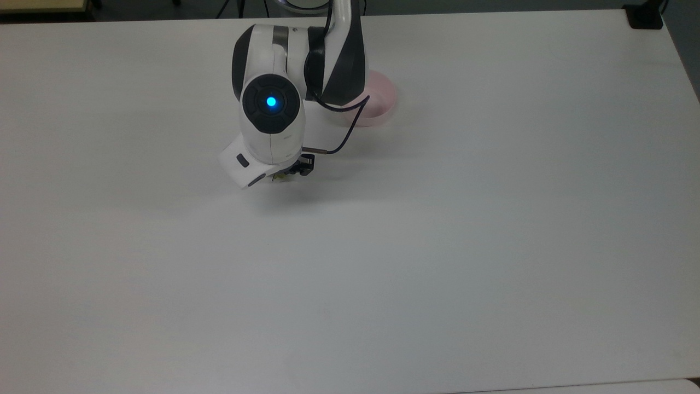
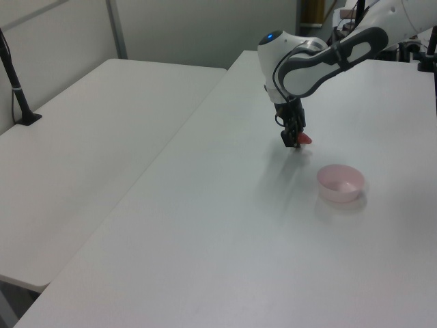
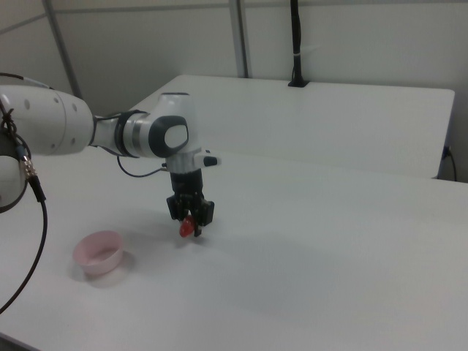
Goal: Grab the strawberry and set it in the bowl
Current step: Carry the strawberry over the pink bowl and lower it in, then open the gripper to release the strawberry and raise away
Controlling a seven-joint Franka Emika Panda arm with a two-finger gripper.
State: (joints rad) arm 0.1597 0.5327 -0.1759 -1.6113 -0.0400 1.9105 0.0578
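The small red strawberry (image 3: 188, 227) hangs a little above the white table, pinched in my gripper (image 3: 191, 226), which is shut on it. From the left view the strawberry (image 2: 304, 139) pokes out to the right of the gripper (image 2: 294, 141). In the top view the arm's head covers most of the gripper (image 1: 290, 172), and just a bit of the strawberry's green cap (image 1: 280, 177) peeks out. The pale pink bowl (image 2: 340, 182) rests on the table apart from the gripper, toward the left view's lower right; it is the bowl (image 3: 99, 252) at the right view's lower left and the bowl (image 1: 378, 101) partly behind the arm.
The white table (image 1: 437, 246) spreads wide around the arm. A second white table (image 2: 89, 137) stands alongside at the left view's left, carrying a black post (image 2: 15, 85). A black cable (image 1: 344, 131) loops from the arm near the bowl.
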